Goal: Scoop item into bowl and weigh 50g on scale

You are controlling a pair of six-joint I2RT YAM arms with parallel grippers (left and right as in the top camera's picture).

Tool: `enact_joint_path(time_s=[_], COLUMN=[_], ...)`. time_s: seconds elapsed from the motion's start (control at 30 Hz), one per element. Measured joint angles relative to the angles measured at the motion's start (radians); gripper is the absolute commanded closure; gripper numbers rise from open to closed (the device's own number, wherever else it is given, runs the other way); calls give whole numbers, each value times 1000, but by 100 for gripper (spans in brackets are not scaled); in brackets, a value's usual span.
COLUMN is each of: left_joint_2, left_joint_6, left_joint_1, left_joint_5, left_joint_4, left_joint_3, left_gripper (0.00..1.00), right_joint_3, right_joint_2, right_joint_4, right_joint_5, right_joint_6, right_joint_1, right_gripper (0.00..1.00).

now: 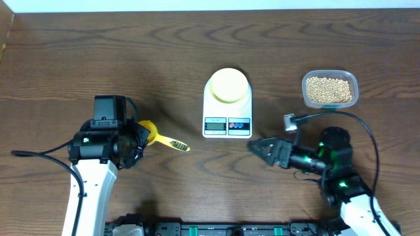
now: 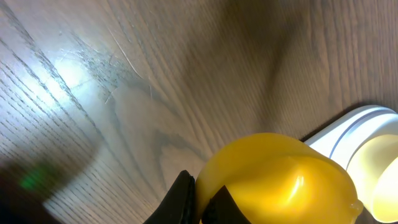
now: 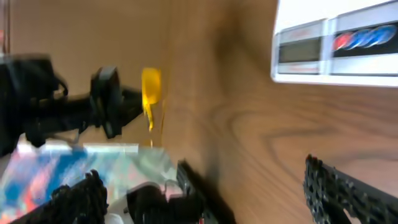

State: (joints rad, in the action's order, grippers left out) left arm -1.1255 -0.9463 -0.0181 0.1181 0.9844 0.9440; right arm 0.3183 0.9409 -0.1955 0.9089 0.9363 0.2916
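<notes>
Overhead view of a wooden counter (image 1: pixel 164 59) with two robot arms. The left hand (image 1: pixel 140 139) is raised against the head of a bright yellow scoop (image 1: pixel 152 134), whose handle points away from it toward the right hand (image 1: pixel 257 147). The left hand's fingers are close together at the scoop's rim, but I cannot tell whether they pinch it. The right hand hovers wide open, holding nothing. Just beside its fingertips, on the far side, stands the white scale (image 1: pixel 227 121) carrying the pale-yellow bowl (image 1: pixel 228 86); no beans show in it. The beans (image 1: pixel 328 90) fill a clear tub (image 1: pixel 306 80) near the right hand, back behind its fingertips, and well apart from the left hand. The beans are probably light, hard and quick to roll, so they suit scooping, not pinching. The scoop looks like stiff, light, smooth plastic; its handle seems the surer place to hold, keeping the head level
</notes>
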Motion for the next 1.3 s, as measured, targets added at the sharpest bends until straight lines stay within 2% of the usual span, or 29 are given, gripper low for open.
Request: enact_joint_path(time_s=[0.3,0.47,0.7,0.83,1.0,1.3], left_joint_2=[0,-1,-112,-178,-193,-194], left_joint_6=[-105,-128,-210,-225,-236,-259], left_joint_1=[53,110,171,197,238,342], left_joint_5=[8,8,8,8,15,33], left_joint_4=[-3,-24,-28,-45,-102,-123], left_joint_3=[0,0,0,0,0,0], left_gripper=[93,93,93,93,93,93], right_joint_3=[2,2,2,5,6,9], right_joint_2=[14,14,15,14,54,216], right_joint_4=[-56,-56,-100,-165,-182,-389], right_joint_5=[-109,-136,-246,-335,-462,-532], right_joint_6=[140,157,164,167,202,234], right_joint_1=[84,107,260,352,455,499], right_gripper=[1,1,1,7,7,18])
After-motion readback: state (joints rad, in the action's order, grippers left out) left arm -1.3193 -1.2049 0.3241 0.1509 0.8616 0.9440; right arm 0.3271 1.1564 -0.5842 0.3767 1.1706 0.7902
